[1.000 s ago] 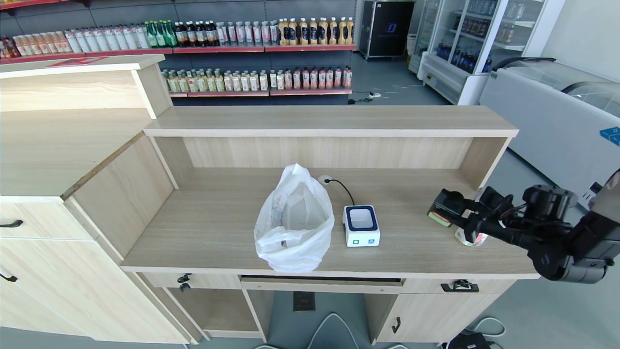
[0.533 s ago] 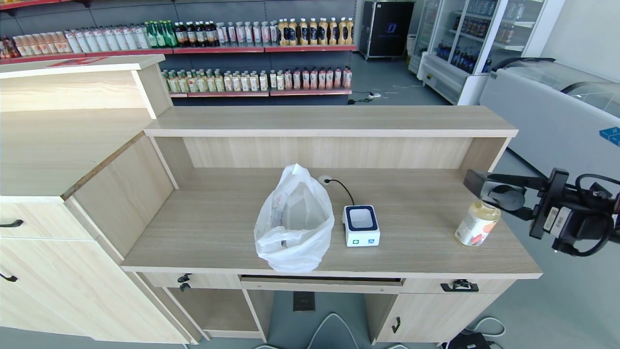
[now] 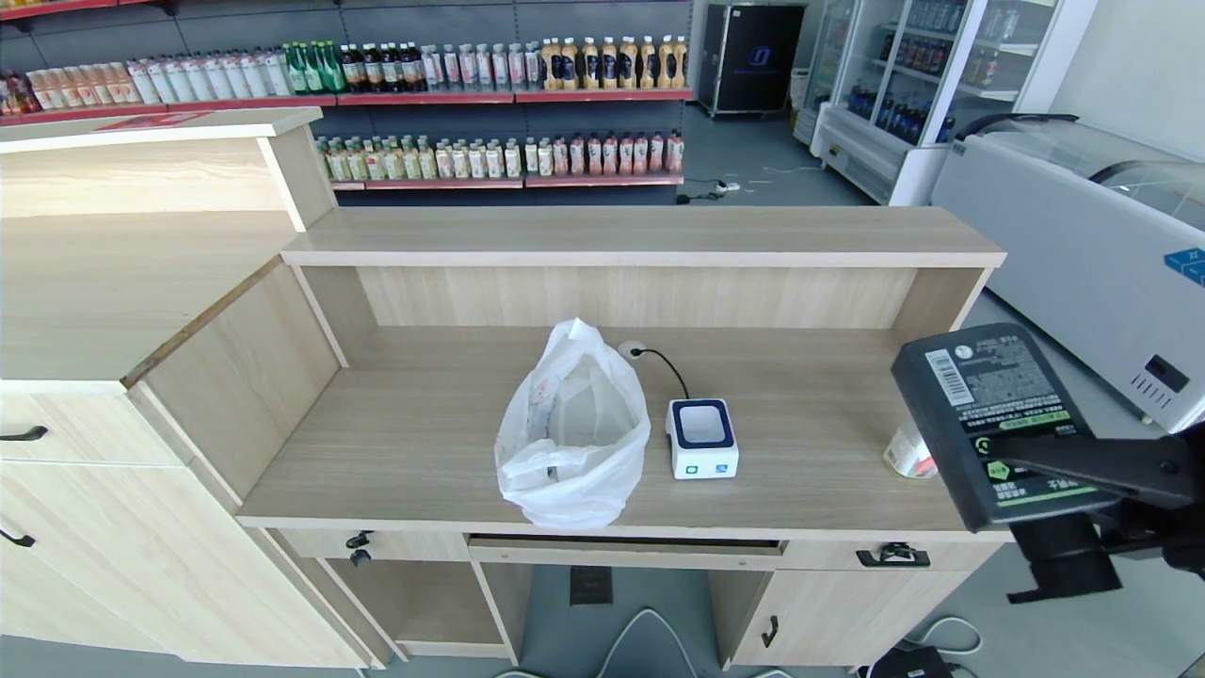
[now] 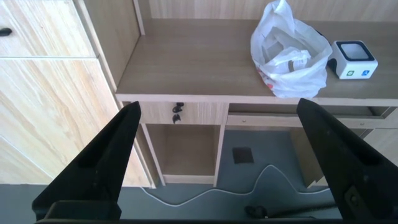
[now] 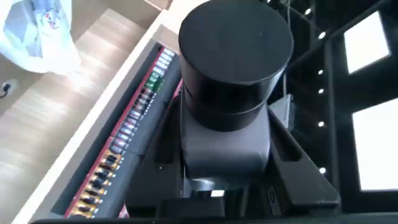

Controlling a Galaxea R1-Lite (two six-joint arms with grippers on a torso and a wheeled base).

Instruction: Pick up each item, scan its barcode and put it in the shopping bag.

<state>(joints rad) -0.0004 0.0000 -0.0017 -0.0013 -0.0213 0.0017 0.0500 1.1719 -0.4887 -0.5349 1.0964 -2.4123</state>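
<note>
Black and flat, the bottle (image 3: 988,395) is up in the air off the countertop's right front corner, a slim rigid body with a matte face and a round cap. White and green printed labels cover that face, and a barcode sits at its far corner. The right gripper (image 3: 1036,468) seems clamped on it: one dark finger lies across the labelled face, and the other is hidden behind the bottle. The left gripper (image 4: 219,106) is held high in front of the countertop's left front edge, its two wedge-shaped fingers spread wide with nothing between them.

My reading is that the lift is done and the scan comes next. The barcode faces up, so the bottle will need carrying leftward over the scanner (image 3: 701,438) and turning so the code faces the upturned window.

The scanner is a small white box with rounded corners and a dark-framed glass top, near the middle of the front edge. Just beside it on the left slumps the shopping bag (image 3: 571,433), thin, crinkled, translucent white plastic with its mouth open.

A pale, printed drink bottle stands at the right edge, mostly hidden behind the black one and yet to be handled. The countertop (image 3: 414,452) is light wood-grain laminate. A thin black cable (image 3: 664,363) runs from the scanner toward the back wall.
</note>
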